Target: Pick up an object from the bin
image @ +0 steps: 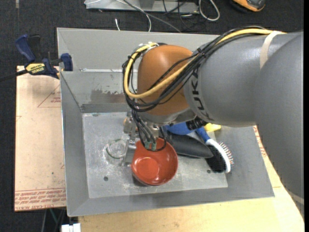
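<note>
The gripper (148,141) sits low at frame centre, at the upper rim of a red bowl (155,167) lying lower centre in the bin (96,178). How wide the gripper stands is hard to tell, as cables partly cross the fingers.

Probable step: grasp approach at the bowl rim. A clear cup-like item (116,150) lies just left and a black brush (218,161) lies right.

Next move: confirm the rim is seated, clamp, then lift vertically clear of both neighbours.
</note>
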### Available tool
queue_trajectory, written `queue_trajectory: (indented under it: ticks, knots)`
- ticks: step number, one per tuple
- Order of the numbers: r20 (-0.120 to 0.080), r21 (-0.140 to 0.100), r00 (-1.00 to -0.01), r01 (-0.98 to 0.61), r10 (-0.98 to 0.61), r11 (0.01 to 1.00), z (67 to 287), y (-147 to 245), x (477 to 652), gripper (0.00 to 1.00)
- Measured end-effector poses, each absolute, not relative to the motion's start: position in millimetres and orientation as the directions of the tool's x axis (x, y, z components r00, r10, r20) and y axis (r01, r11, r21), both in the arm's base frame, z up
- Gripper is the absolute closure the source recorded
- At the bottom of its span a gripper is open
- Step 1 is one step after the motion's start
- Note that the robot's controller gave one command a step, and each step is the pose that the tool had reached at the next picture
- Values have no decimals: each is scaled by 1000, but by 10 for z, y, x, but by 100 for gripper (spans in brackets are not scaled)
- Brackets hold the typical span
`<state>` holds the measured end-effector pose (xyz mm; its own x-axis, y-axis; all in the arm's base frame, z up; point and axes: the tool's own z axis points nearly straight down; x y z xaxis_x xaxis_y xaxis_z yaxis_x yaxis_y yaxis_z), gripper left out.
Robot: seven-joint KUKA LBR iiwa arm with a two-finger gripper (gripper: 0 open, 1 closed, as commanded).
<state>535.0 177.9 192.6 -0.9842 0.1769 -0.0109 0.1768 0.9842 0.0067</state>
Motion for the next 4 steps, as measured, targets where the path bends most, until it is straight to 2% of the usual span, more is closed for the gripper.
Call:
queue_trajectory:
  ticks: [1,2,3,4]
  knots:
    - [1,7,-974,228,228,974,2098,1788,5497,0]
    - [-8,6,-973,232,232,973,1742,1073,5858,0]
    - [-1,1,-966,257,257,966,1753,848,5787,0]
    - [-9,5,-981,194,194,981,1056,950,6383,0]
